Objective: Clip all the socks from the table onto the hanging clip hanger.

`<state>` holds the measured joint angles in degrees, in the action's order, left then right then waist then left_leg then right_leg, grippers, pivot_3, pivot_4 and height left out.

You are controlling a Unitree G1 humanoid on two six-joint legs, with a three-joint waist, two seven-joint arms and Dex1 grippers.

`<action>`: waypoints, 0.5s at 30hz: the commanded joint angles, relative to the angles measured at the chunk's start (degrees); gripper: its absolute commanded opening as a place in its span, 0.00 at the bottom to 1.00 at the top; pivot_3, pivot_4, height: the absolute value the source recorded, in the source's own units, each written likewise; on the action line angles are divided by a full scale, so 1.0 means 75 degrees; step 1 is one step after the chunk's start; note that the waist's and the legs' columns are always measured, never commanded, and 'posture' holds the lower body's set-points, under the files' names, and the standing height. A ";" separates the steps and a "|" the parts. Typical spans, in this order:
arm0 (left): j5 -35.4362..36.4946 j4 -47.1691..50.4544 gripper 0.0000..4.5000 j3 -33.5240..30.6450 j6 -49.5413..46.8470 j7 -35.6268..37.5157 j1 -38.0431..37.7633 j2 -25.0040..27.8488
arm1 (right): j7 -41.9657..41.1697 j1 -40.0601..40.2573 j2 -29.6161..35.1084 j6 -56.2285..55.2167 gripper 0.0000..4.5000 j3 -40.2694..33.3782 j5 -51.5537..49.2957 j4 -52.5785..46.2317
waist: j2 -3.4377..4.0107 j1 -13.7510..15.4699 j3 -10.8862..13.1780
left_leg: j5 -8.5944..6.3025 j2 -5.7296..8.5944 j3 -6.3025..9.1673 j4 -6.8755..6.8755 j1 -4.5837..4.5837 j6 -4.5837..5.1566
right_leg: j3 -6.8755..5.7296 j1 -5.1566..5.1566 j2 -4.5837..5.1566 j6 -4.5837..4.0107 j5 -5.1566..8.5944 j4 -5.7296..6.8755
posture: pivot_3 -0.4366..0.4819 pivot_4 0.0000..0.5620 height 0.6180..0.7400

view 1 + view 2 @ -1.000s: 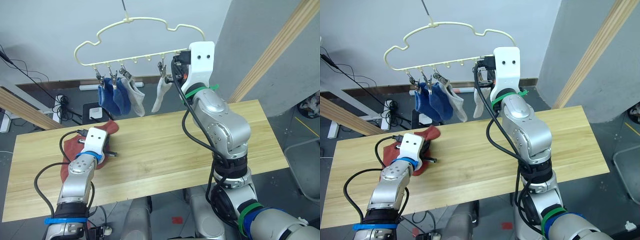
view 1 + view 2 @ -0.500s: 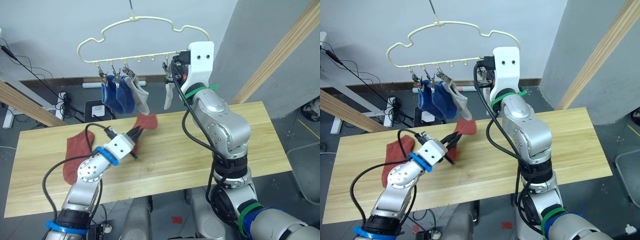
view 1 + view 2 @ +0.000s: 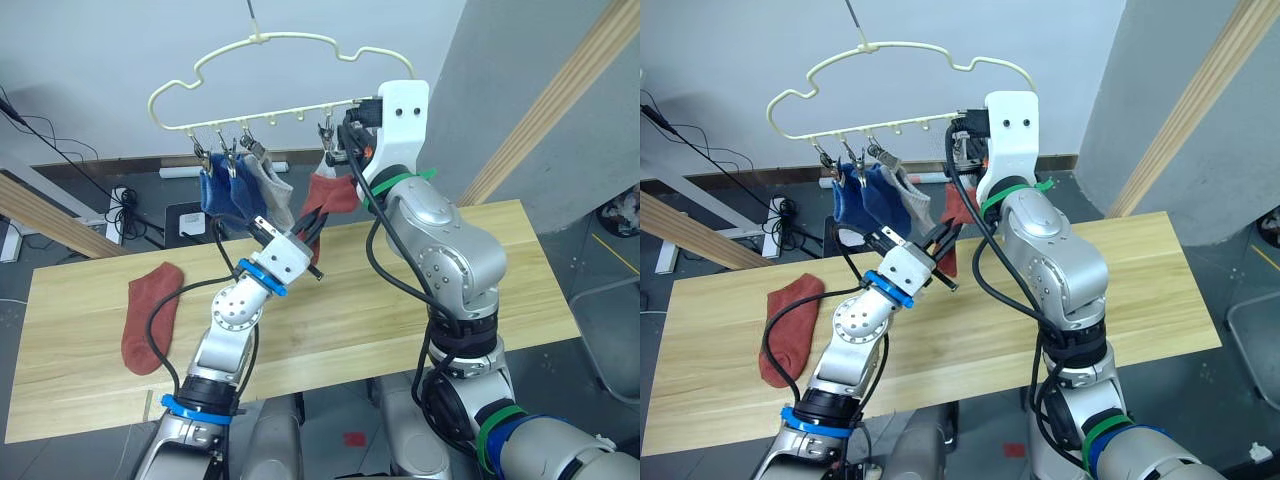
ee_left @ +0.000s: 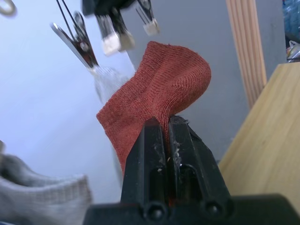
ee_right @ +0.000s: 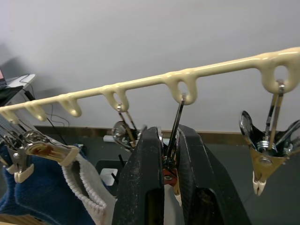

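Left tool [image 3: 312, 222] is clenched on a red sock [image 3: 335, 192], lifted off the desk [image 3: 520, 290] to the hanger [image 3: 270, 75] so its edge can be fed in. Right tool [image 5: 164, 154] is squeezed on a clip [image 5: 172, 140], presumably to spread it. One red sock [image 3: 148, 315] is left on the desk.

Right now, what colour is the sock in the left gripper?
Rust-red; the sock pinched by the left gripper shows best in the left wrist view.
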<state>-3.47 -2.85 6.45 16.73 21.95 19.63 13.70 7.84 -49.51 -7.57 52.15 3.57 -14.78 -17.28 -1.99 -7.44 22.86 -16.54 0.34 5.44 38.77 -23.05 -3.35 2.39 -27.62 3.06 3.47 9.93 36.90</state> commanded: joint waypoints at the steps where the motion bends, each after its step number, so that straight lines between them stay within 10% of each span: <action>1: 0.0256 0.0344 0.00 0.0034 -0.0248 -0.0021 -0.0024 -0.0186 | 0.0034 -0.0081 -0.0447 -0.0020 0.02 0.0021 -0.0145 -0.0385 | 0.0000 -0.0021 0.0000 | 0.0000 0.0000 0.0000 0.0001 0.0000 0.0000 | 0.0000 0.0000 0.0000 0.0000 0.0000 0.0000 | 0.26 0.68 1.00; 15: 0.0776 0.0888 0.00 -0.0251 -0.1197 -0.0121 0.0065 -0.0467 | 0.0020 -0.0018 -0.0361 -0.0075 0.02 0.0117 -0.0118 -0.0411 | 0.0000 -0.0071 0.0000 | 0.0000 0.0000 0.0000 0.0002 0.0000 0.0000 | 0.0000 0.0001 -0.0001 0.0000 0.0000 0.0002 | 0.26 0.68 1.00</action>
<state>1.62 0.97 5.17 7.66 21.65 20.78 10.34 7.86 -49.51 -7.56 52.42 3.73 -15.27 -17.34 -1.99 -7.97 22.86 -16.54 0.34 5.44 38.78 -23.05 -3.35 2.39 -27.61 3.05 3.47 9.93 36.92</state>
